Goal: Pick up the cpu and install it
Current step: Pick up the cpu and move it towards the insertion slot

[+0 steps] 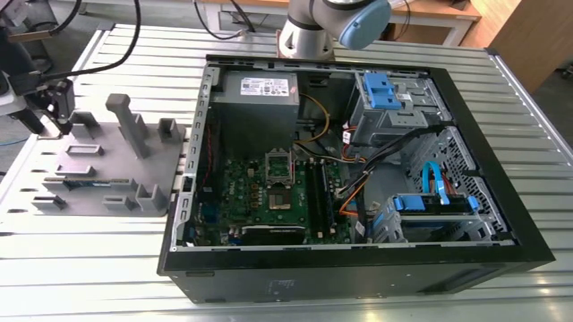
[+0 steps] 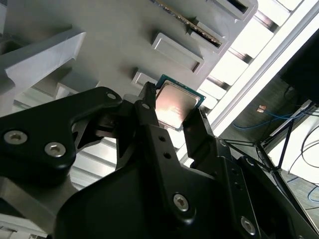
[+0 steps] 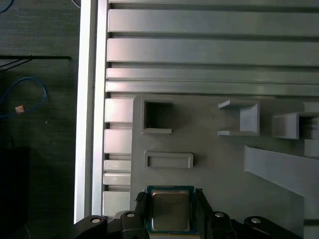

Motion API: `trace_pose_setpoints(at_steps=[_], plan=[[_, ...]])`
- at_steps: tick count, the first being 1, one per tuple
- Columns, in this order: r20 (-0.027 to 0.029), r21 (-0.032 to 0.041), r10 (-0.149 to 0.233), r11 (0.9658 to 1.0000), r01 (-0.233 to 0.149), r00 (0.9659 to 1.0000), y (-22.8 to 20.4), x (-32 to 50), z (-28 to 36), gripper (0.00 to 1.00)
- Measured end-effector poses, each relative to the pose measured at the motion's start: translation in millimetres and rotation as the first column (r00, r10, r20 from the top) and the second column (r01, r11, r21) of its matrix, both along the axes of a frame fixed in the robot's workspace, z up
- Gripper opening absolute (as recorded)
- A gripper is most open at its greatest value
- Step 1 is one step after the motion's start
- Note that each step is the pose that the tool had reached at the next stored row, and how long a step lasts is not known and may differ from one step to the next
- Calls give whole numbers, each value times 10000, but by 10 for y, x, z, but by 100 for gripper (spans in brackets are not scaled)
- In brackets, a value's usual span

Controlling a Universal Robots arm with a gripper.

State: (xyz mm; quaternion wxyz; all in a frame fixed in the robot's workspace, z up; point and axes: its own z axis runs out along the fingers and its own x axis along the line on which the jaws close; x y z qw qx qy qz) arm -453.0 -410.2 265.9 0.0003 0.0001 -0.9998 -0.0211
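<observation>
gripper (image 3: 170, 198) above grey parts holder (image 1: 121, 157) on table (image 1: 90, 268) | fingers (image 3: 141, 200) narrow, pressed on two opposite edges of cpu (image 3: 170, 213) | silver top faces both wrist views

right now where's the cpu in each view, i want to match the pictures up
Exterior view: too small to make out; it's at the gripper over the grey fixture plate, at the exterior view's left.
Second wrist view: cpu gripped in the gripper, over the plate.
First wrist view: cpu in the gripper, near the plate's rectangular pocket.
Shared landmark: the grey fixture plate.
</observation>
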Motion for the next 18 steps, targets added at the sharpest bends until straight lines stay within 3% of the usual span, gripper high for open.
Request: trace_pose_setpoints(at_steps=[9,18], plan=[[-1,-1,0,10000,0,10000,0,0,173,47],[1,0,0,10000,0,10000,0,0,202,47]])
